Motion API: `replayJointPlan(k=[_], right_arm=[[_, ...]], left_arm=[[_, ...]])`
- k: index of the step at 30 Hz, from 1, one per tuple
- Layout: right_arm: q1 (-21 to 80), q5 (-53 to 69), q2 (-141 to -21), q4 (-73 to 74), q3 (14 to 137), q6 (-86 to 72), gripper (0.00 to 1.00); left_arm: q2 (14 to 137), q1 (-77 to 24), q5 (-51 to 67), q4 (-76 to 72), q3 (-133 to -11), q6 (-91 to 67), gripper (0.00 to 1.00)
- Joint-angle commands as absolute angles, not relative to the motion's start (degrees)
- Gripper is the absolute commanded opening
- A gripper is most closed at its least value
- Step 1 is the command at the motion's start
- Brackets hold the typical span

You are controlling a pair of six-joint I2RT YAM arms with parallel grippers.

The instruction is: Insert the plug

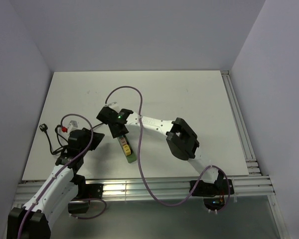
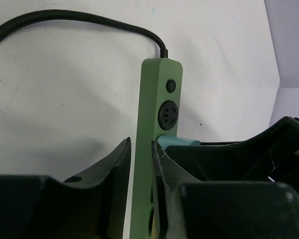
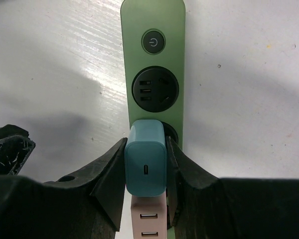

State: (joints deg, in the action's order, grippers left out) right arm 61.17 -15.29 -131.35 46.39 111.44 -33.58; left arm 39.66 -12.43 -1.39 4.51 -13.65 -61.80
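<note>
Two robot arms are working over a white bench (image 1: 189, 99). The right arm (image 1: 159, 124) is reaching in from the lower right of the overhead frame to its centre, while the left arm (image 1: 60, 179) is angling up from the lower left. A green power strip (image 1: 128, 149) is lying flat at the centre of the bench, and its black cable (image 2: 65, 17) is curving away toward the upper left of the left wrist frame.

The right gripper (image 3: 145, 155) is pinching a teal charger plug (image 3: 145, 169) by its two sides and holding it over the strip's second socket at the centre of the right wrist frame. How deeply the plug is sitting cannot be told.

The left gripper (image 2: 141, 149) is standing narrowly parted, with its gap empty and the strip lying beyond the fingers.

A pink USB adapter (image 3: 148, 219) is sitting on the strip just below the teal plug, at the bottom edge of the frame. Above the plug, a round black socket (image 3: 154, 88) is lying uncovered, and a small power button (image 3: 153, 42) is showing near the strip's far end.
</note>
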Motion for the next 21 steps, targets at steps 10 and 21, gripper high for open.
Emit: replayJointPlan(k=[10,21], right_arm=[[60.38,-10.55,-146.69,45.0,100.72,-35.42,0.0],[59.33,-10.63,-141.68,41.22,100.36,-33.4,0.28]], left_arm=[[38.94,-12.48,-0.53,5.54,-16.26,-63.19,0.31],[38.24,-12.48,0.7,6.06,-16.53,-62.93,0.41]])
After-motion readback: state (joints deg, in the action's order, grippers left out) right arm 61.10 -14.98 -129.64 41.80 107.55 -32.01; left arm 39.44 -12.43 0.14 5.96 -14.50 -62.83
